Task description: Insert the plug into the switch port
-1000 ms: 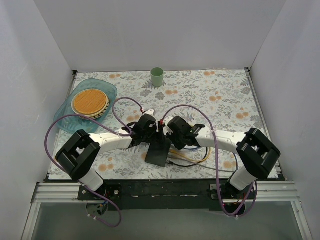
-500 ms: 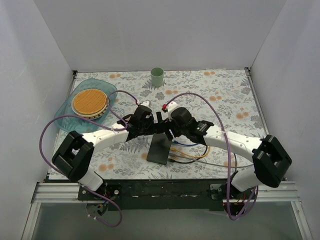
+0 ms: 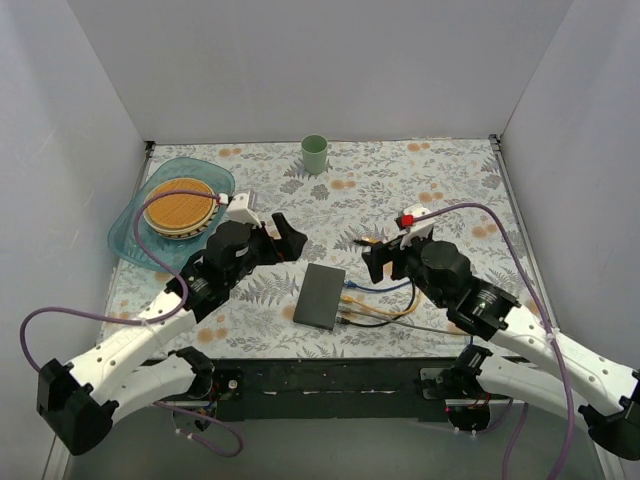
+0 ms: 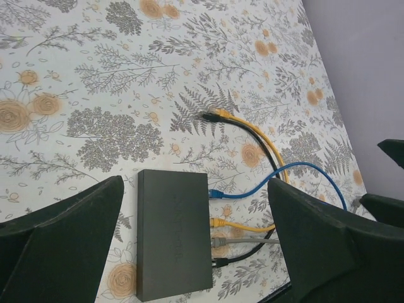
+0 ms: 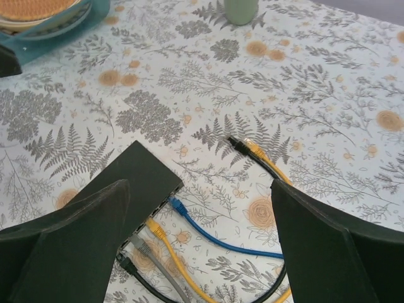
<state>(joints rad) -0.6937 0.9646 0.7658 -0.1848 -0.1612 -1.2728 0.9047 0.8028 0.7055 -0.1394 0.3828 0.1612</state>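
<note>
The switch (image 3: 320, 296) is a flat dark grey box lying on the floral cloth between the two arms. Blue (image 5: 178, 207), yellow (image 5: 156, 228), grey (image 5: 140, 243) and black (image 5: 125, 260) plugs sit side by side at its right edge sockets (image 4: 216, 193). The loose yellow and black cable ends (image 5: 243, 145) lie on the cloth beyond it. My left gripper (image 3: 285, 240) hangs open, up and left of the switch (image 4: 173, 233), holding nothing. My right gripper (image 3: 372, 262) is open above the cables, right of the switch (image 5: 136, 177), also with nothing in it.
A green cup (image 3: 314, 153) stands at the far edge of the cloth. A teal tray (image 3: 125, 235) holding a round woven plate sits at the far left. White walls close in the table on three sides. Purple arm cables arc over both arms.
Both grippers were close together at the switch's far end; they have opened and drawn back and up, the left arm to the left, the right arm to the right. The switch stays put.
</note>
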